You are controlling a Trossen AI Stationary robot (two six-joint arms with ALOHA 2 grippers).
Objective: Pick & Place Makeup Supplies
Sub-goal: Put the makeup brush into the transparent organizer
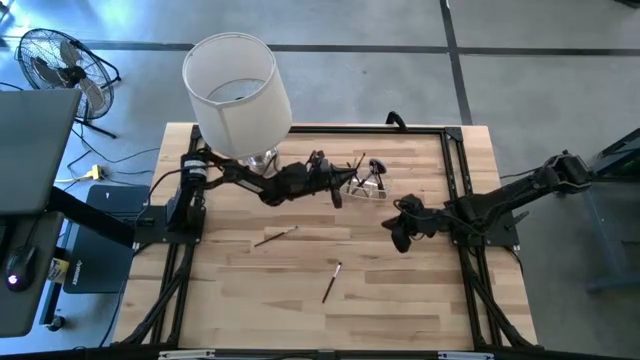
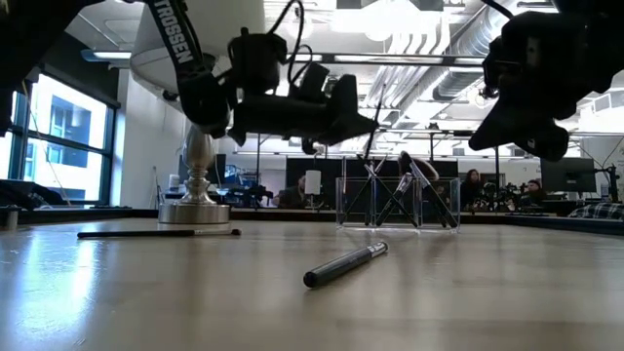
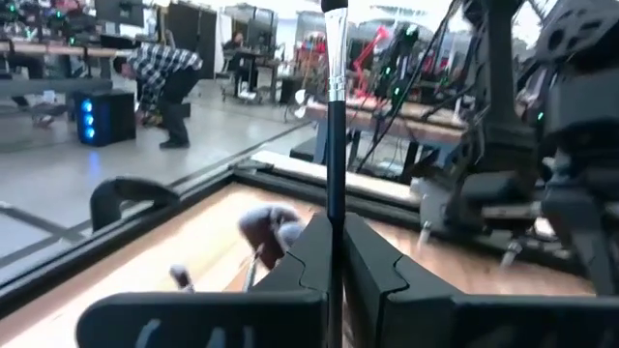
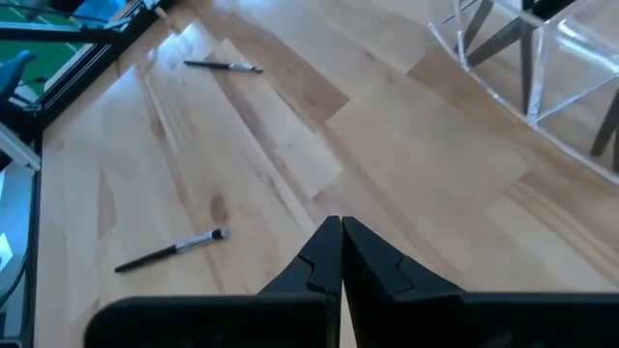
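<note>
Brushes look light, stiff and slippery; the left gripper (image 3: 334, 275) is clamping one brush (image 3: 336, 116) mid-handle, while the right gripper (image 4: 340, 256) is hovering pinched together, empty.

We are looking at a bench (image 1: 300, 300) of pale wood planks, smooth with a slight sheen that is catching window light in the low view. The container (image 2: 398, 203) is showing clear, glossy plastic. The brush (image 3: 335, 116) is carrying a shiny silver metal ferrule on a dark glossy handle. The fingers (image 4: 324, 266) are appearing matt black plastic. The lamp base (image 2: 195, 210) is gleaming as polished metal, its shade (image 1: 238, 95) a matt white fabric.
</note>
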